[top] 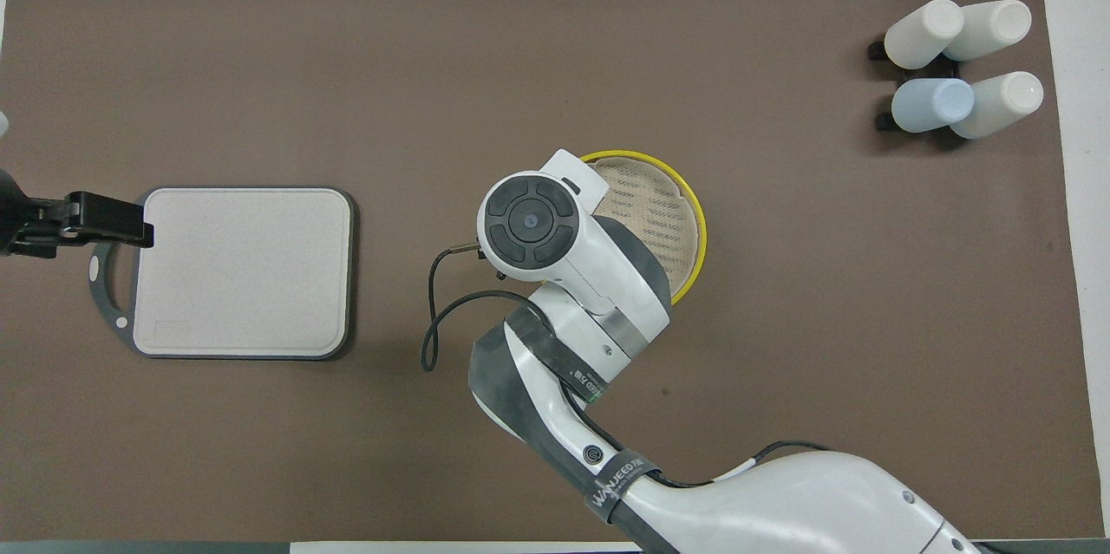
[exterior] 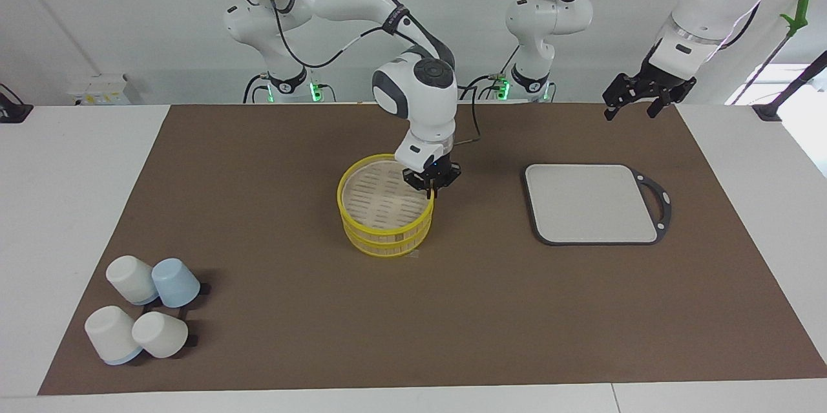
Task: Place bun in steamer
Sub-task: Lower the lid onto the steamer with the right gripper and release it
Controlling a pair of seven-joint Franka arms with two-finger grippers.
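Observation:
The steamer stands in the middle of the brown mat, with yellow rims and a tan slatted floor that shows nothing on it. In the overhead view the steamer is partly covered by the right arm. My right gripper points down at the steamer's rim on the side toward the left arm, its fingers opening at the yellow rim. My left gripper is open and empty, raised over the mat's left end; it waits. In the overhead view the left gripper is over the board's handle. The bun is not in view.
A white board with a dark grey rim and handle lies toward the left arm's end. Several upturned white and pale blue cups stand at the right arm's end, farther from the robots. A cable loops beside the right wrist.

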